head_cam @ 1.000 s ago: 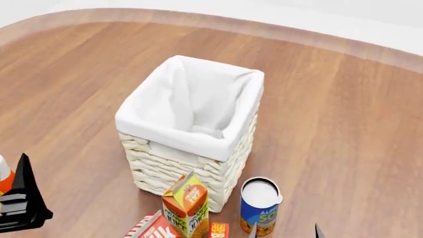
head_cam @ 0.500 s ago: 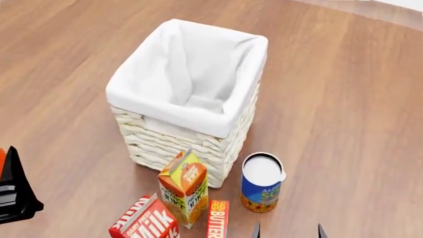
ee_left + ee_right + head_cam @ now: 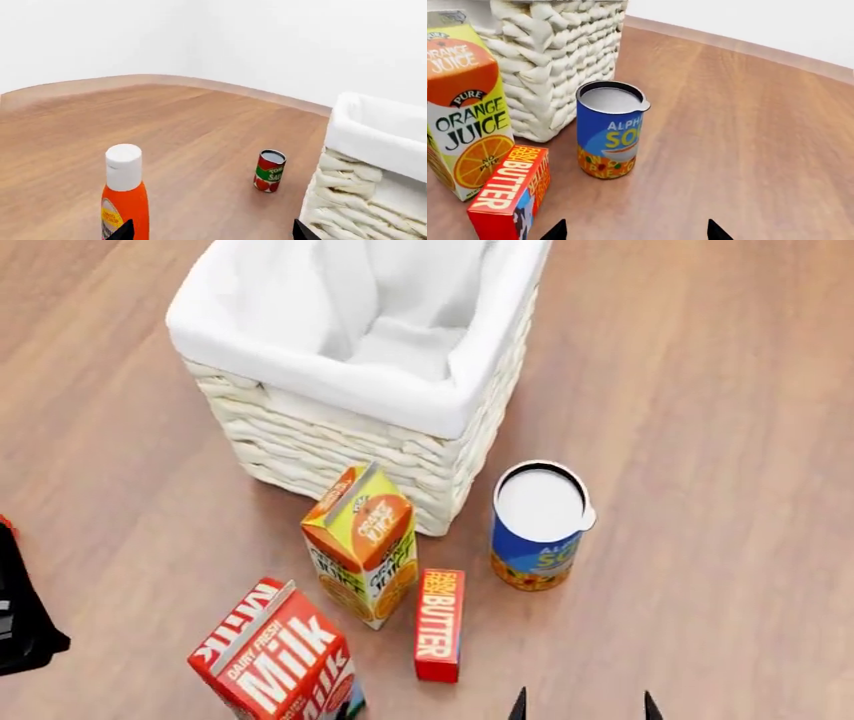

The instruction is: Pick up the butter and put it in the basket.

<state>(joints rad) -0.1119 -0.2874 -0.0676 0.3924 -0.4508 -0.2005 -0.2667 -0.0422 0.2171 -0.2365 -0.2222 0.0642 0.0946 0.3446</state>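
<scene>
The butter (image 3: 439,624), a slim red-orange box with white lettering, lies flat on the wooden floor in front of the basket (image 3: 350,445). It shows close in the right wrist view (image 3: 510,192), just beside and ahead of my right gripper (image 3: 636,231). That gripper is open and empty; its two black tips show at the head view's bottom edge (image 3: 582,706), to the right of the butter. The basket wall also shows in the right wrist view (image 3: 560,55) and the left wrist view (image 3: 363,200). My left gripper (image 3: 212,232) is open and empty, its tips wide apart.
An orange juice carton (image 3: 360,543) stands touching the butter's left. A red milk carton (image 3: 278,658) stands front left. A blue soup can (image 3: 539,525) stands right of the butter. An orange sauce bottle (image 3: 124,197) and a small tomato can (image 3: 269,171) stand by my left gripper.
The head view has tilted down: the basket slid up the frame and the milk carton, butter and can came fully into view. The gripper tips stay at the bottom edge.
</scene>
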